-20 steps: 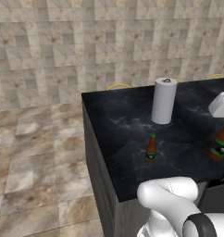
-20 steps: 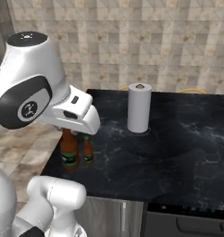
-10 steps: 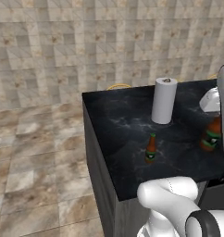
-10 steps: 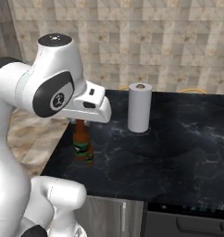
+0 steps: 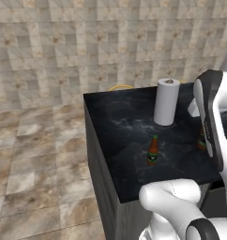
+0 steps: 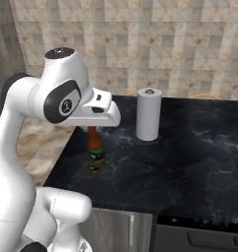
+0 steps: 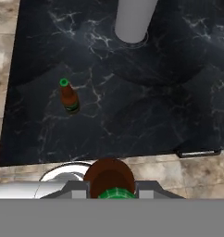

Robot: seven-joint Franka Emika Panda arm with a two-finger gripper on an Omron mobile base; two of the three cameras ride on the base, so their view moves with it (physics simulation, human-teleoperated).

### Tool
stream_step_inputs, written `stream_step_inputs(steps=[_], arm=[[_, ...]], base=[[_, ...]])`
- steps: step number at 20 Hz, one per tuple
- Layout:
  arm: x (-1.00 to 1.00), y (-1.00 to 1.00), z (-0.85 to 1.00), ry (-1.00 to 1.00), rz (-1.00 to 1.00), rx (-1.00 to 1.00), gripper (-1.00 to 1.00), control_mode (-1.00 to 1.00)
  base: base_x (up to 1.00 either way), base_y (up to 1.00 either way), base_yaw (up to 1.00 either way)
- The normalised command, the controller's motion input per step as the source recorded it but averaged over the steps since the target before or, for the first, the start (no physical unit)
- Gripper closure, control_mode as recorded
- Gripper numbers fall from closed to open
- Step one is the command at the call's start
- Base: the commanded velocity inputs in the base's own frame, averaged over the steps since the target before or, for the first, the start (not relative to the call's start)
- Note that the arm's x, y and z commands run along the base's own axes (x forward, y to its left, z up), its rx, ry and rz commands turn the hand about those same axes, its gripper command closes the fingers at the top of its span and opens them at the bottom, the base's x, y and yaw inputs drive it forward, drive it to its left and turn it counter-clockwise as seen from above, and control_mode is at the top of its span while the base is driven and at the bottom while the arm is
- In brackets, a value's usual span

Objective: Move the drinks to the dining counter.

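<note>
The gripper (image 7: 111, 187) is clamped on a brown bottle (image 6: 95, 147) hanging above the tabletop (image 7: 155, 111); the second bottle (image 7: 68, 98) stands well apart from it.

The white arm bends high, forearm level — end effector (image 7: 111, 185) pointing straight down, clamped on something.

Open marble between standing bottle (image 7: 68, 97) and paper-towel roll (image 7: 132, 19), seemingly unobstructed

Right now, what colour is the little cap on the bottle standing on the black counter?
Green. The bottle has a bright green cap, clearest in the hand view.
</note>
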Motion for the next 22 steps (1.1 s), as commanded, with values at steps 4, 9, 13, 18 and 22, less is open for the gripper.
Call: stream_step_inputs(steps=[4, 9, 13, 18, 22], arm=[[0.49, 0.0, -0.24, -0.01, 0.08, 0.03, 1.0, -1.0], [0.44, 0.0, -0.26, 0.0, 0.1, 0.12, 1.0, -1.0], [0.33, 0.0, -0.28, 0.0, 0.02, 0.03, 1.0, -1.0], [0.18, 0.0, -0.29, 0.0, 0.0, -0.02, 1.0, -1.0], [0.18, 0.0, -0.29, 0.0, 0.0, -0.04, 1.0, -1.0]], base=[[0.0, 0.0, 0.0], [0.0, 0.0, 0.0], [0.0, 0.0, 0.0], [0.0, 0.0, 0.0], [0.0, 0.0, 0.0]])
